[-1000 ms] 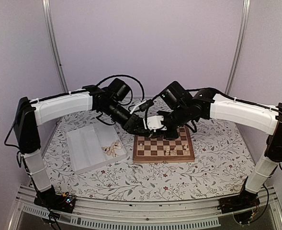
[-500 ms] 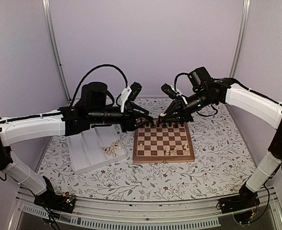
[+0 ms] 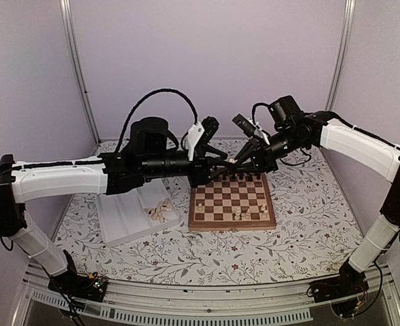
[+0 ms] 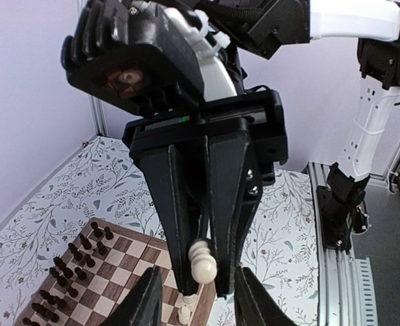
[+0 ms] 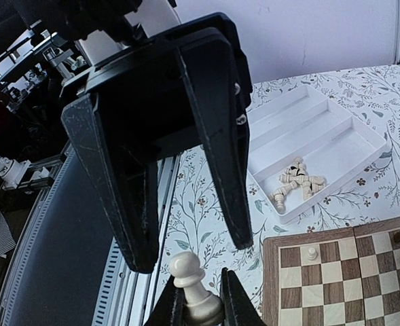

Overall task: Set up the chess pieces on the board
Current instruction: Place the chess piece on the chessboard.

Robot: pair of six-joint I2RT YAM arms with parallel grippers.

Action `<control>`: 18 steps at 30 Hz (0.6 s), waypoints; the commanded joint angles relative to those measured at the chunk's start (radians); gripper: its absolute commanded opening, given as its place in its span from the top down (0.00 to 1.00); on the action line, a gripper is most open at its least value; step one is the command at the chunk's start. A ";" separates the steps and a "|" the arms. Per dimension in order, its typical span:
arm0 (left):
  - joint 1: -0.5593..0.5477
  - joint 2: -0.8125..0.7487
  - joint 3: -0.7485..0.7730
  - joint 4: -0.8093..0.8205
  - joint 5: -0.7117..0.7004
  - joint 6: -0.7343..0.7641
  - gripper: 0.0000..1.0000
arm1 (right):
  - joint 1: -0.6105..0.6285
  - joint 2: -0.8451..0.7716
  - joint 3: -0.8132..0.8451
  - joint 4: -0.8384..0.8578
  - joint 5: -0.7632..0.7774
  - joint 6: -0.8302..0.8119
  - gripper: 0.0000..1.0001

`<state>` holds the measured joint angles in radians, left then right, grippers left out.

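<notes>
My right gripper [image 5: 201,307] is shut on a pale cream pawn [image 5: 193,285], its round head sticking out past the fingertips. My left gripper [image 4: 198,302] is open and faces it tip to tip, its fingers [image 5: 128,204] spread on either side of the pawn [image 4: 203,263]. In the top view both grippers, left [image 3: 216,165] and right [image 3: 232,163], meet in the air above the back middle of the board [image 3: 232,202]. Dark chessmen [image 3: 240,176] line its far rows. A few cream pieces [image 3: 250,212] stand on its near rows.
A white compartment tray [image 3: 121,214] lies left of the board, with a heap of cream pieces [image 3: 160,212] in its near right corner. The tray [image 5: 322,132] and heap [image 5: 296,182] also show in the right wrist view. Flowered cloth covers the table.
Both arms have risen from low over the board's back left corner. The left gripper has moved right, up to the right gripper's tip, with its jaws slightly wider.
</notes>
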<state>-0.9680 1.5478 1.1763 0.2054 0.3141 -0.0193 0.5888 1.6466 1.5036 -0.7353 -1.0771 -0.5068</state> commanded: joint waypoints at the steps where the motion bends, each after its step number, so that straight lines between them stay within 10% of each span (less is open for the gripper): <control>1: -0.014 0.032 0.047 0.027 -0.002 0.018 0.64 | 0.002 -0.017 -0.015 0.005 -0.019 0.009 0.88; 11: -0.011 0.071 0.072 0.007 0.061 0.012 0.90 | 0.002 -0.031 -0.022 0.000 0.010 -0.001 0.87; 18: -0.004 0.041 0.130 -0.184 -0.017 0.043 0.94 | -0.022 -0.121 -0.115 -0.018 0.199 -0.090 0.47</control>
<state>-0.9688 1.6066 1.2446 0.1555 0.3462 -0.0071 0.5884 1.6268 1.4673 -0.7383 -1.0058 -0.5163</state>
